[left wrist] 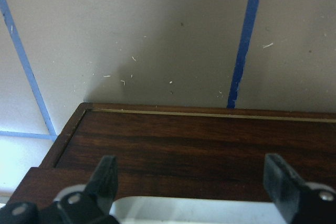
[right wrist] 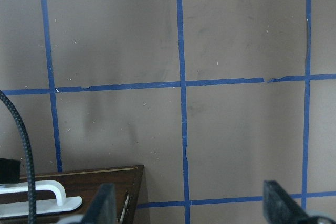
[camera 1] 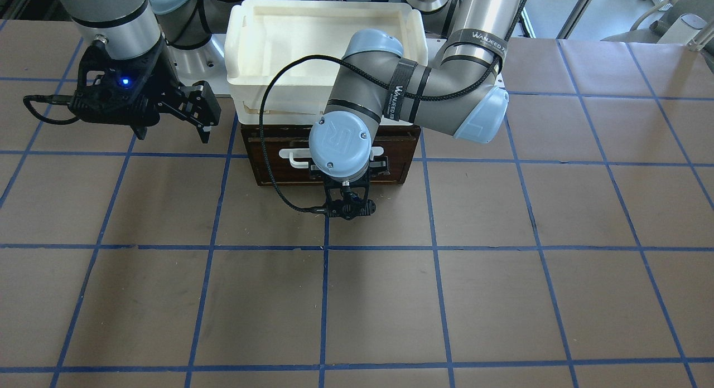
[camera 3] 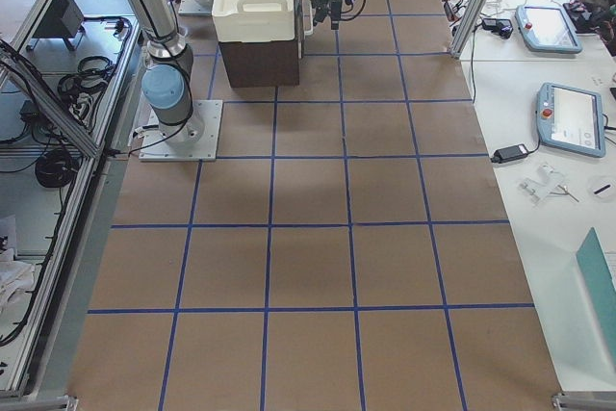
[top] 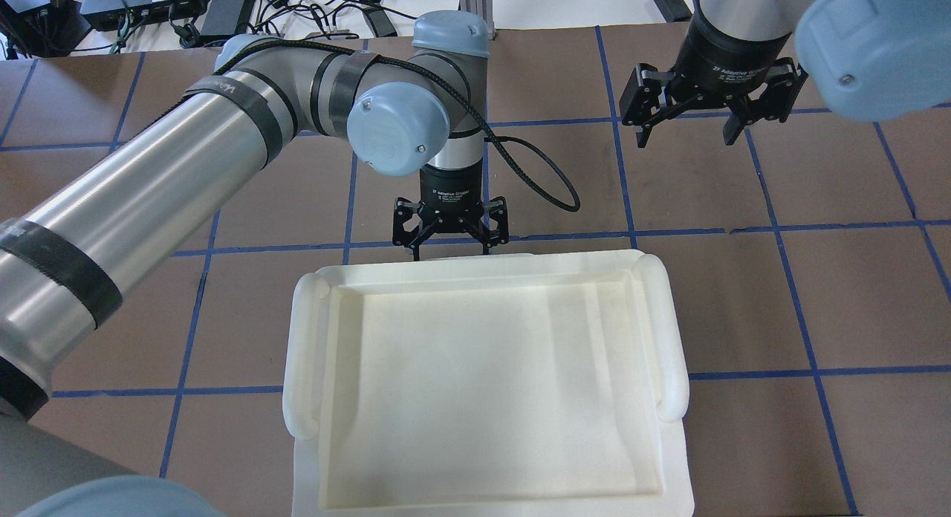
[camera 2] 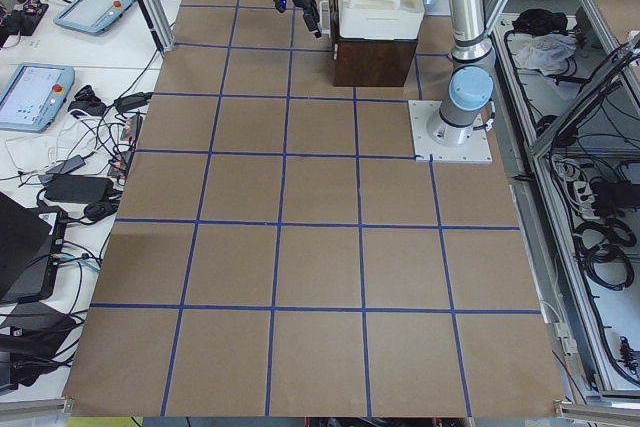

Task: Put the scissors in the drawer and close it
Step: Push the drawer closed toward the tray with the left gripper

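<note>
The scissors show in no view. Going by the task, they are most likely already inside the drawer [camera 1: 268, 168], though nothing here confirms it. The drawer sits under a white bin [top: 475, 279], and only its dark front is visible, with none of the pale inside showing, so it looks shut or very nearly so.

The left tool [left wrist: 191, 163] hangs right at that front with its fingers spread. The white handle [left wrist: 189, 208] lies between them, its long axis running from one finger toward the other rather than across the gap. Whether the tool touches the handle or the front cannot be told.

The right tool [top: 687, 140], also spread and holding nothing, hovers over the worktop [camera 1: 390, 299] well off to the side. That leaves the left arm much the nearer for any last push toward the robot.
</note>
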`<state>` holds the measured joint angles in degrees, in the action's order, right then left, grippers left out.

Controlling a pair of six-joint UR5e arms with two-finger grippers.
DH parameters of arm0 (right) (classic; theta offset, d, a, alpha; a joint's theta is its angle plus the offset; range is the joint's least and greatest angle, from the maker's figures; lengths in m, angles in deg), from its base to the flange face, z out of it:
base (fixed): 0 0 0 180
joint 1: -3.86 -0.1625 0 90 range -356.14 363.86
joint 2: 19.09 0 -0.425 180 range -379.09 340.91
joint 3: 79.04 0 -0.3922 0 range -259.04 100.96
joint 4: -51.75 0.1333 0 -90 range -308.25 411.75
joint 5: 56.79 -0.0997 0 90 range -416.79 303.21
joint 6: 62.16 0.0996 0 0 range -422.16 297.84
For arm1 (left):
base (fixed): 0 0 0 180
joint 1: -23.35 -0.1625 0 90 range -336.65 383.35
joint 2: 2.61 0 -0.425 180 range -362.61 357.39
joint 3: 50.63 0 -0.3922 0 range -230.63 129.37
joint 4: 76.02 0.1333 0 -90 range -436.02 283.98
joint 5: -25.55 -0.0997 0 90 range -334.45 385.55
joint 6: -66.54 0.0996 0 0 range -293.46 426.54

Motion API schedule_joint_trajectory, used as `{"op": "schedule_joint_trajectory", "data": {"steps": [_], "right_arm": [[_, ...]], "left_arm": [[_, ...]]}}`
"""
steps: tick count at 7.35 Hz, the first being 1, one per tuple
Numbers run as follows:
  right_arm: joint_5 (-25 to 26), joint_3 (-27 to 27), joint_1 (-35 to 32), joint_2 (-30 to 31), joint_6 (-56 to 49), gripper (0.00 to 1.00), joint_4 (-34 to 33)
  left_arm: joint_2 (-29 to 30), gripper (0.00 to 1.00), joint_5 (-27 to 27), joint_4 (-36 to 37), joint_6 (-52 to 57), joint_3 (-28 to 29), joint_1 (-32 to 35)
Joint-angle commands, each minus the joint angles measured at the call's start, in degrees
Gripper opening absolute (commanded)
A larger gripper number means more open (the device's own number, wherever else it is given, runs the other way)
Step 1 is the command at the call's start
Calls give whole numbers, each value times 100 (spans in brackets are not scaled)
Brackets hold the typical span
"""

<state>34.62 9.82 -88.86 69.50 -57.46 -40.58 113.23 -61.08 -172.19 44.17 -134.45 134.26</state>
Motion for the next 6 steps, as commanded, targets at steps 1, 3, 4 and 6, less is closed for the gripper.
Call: {"op": "schedule_joint_trajectory", "data": {"steps": [1,3,4,6], "right_arm": [[0,0,0,0,-4,100,-4],[0,0,0,0,-4,100,-4],[0,0,0,0,-4,100,-4],[9,0,0,0,-4,100,5]], "left_arm": [[-35,100,-4,-42,-4,-37,44],[-53,100,-12,-7,-4,-29,27],[-70,100,-30,54,40,76,-43],[-97,100,-74,265,49,522,-262]]}}
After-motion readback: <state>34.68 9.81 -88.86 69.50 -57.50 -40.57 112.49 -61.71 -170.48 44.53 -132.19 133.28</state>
